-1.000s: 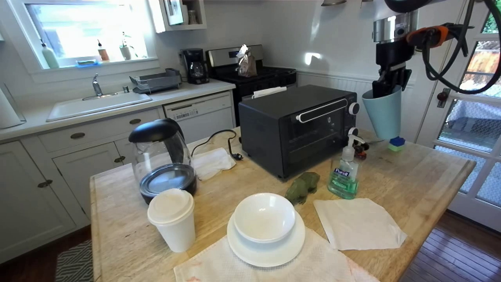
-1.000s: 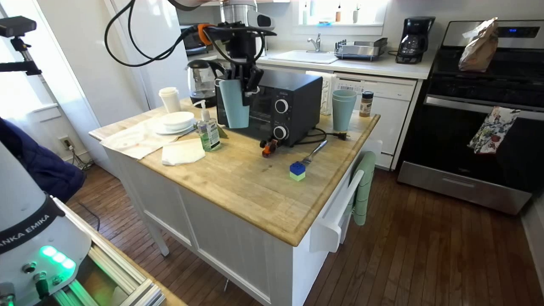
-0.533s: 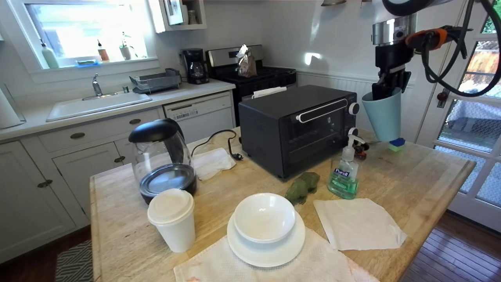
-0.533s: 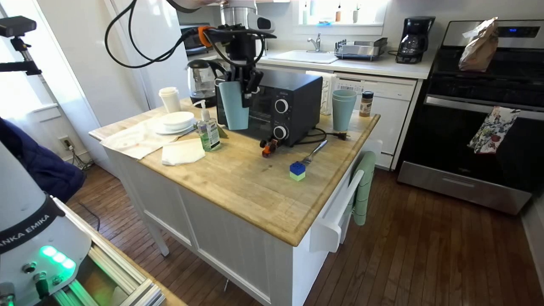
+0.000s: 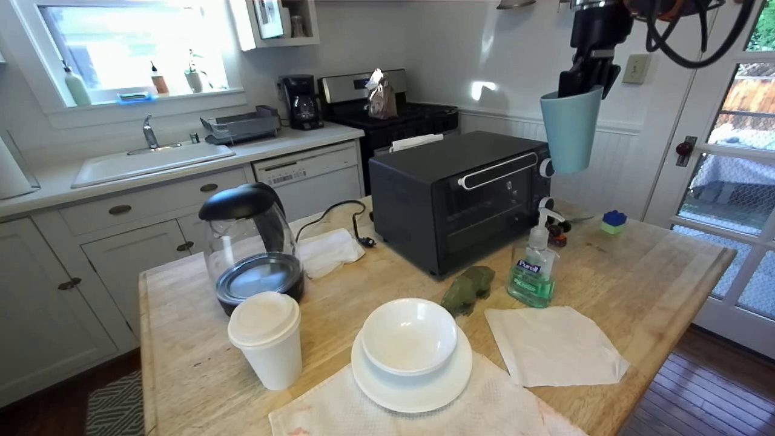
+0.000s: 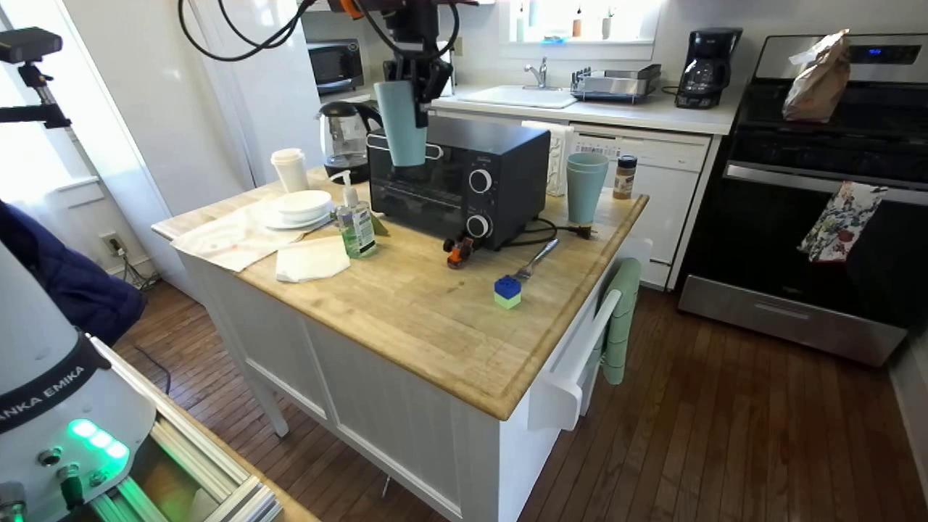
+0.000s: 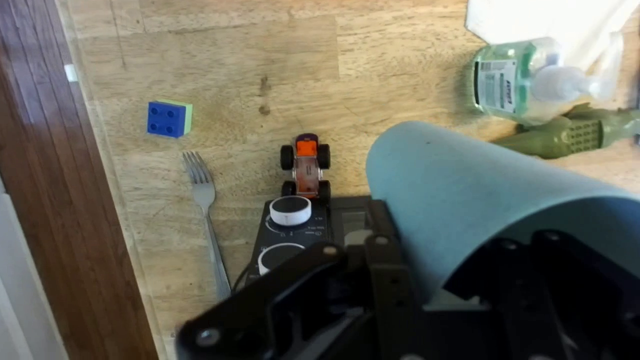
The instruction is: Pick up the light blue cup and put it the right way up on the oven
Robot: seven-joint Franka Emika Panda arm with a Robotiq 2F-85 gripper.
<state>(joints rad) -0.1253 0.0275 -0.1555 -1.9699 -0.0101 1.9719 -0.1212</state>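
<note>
The light blue cup (image 5: 569,133) hangs in the air, mouth up and slightly tilted, in both exterior views (image 6: 401,127). In the wrist view the cup (image 7: 465,185) fills the right side. My gripper (image 5: 586,88) is shut on the cup's wall near the rim, one finger inside and one outside. The fingertip inside is partly hidden by the cup. The oven (image 5: 412,200) stands on the wooden table; the cup is in front of its knob end, its base around the height of the door handle. The oven's knob panel (image 7: 295,230) shows below the gripper in the wrist view.
Stacked blue cups (image 6: 586,188) and a spice jar (image 6: 624,177) stand beyond the oven. A sanitizer bottle (image 5: 533,266), toy truck (image 6: 460,251), toy brick (image 6: 507,292) and fork (image 6: 536,261) lie near its front. A kettle (image 5: 248,242), paper cup (image 5: 266,345) and bowl (image 5: 410,336) are also there.
In the last half second my gripper has risen with the cup, and both have shifted slightly left in an exterior view. Before that they barely moved. The cup stays held.
</note>
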